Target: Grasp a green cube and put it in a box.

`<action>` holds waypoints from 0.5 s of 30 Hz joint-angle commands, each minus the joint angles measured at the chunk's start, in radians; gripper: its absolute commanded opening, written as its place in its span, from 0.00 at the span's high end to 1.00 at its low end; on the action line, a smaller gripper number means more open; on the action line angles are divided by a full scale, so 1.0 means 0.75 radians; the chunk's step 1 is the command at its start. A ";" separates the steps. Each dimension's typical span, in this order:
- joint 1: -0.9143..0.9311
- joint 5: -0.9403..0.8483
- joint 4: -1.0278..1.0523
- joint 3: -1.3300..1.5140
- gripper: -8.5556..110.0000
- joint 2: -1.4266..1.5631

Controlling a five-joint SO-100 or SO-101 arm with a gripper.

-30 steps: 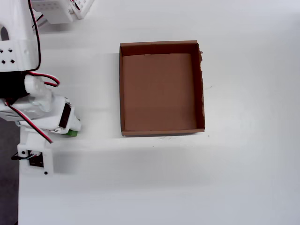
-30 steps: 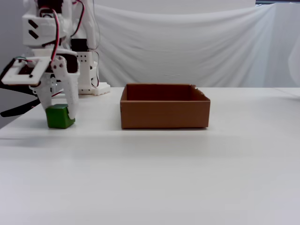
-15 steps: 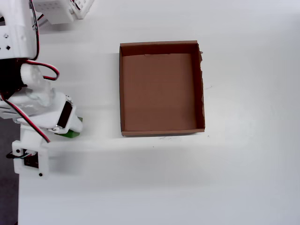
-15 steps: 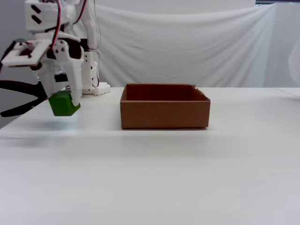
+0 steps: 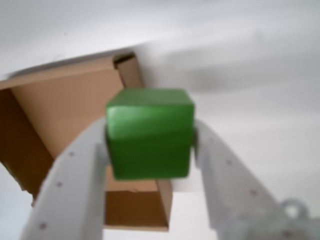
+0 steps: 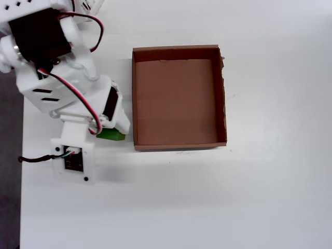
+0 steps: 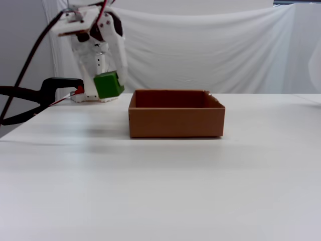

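Note:
The green cube (image 5: 149, 132) is clamped between my two white fingers (image 5: 75, 175) in the wrist view, so my gripper (image 5: 149, 150) is shut on it. In the fixed view the green cube (image 7: 108, 85) hangs well above the table, left of the brown cardboard box (image 7: 175, 121) and about level with its rim. From overhead only a sliver of the green cube (image 6: 112, 135) shows beneath the arm, just left of the box (image 6: 136, 104) near its lower-left corner. The box looks empty.
The arm's white base and red and black cables (image 6: 46, 46) fill the upper left of the overhead view. A black clamp (image 7: 55, 88) grips the table's left edge. A white cloth backdrop (image 7: 210, 50) hangs behind the table.
The gripper has lifted the cube higher off the table and carried it rightwards to just beside the box's left wall.

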 commanded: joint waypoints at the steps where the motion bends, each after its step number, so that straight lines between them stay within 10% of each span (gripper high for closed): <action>1: -0.119 0.067 -0.055 -0.043 0.81 0.067; 15: -0.421 0.207 -0.082 -0.008 0.81 -0.106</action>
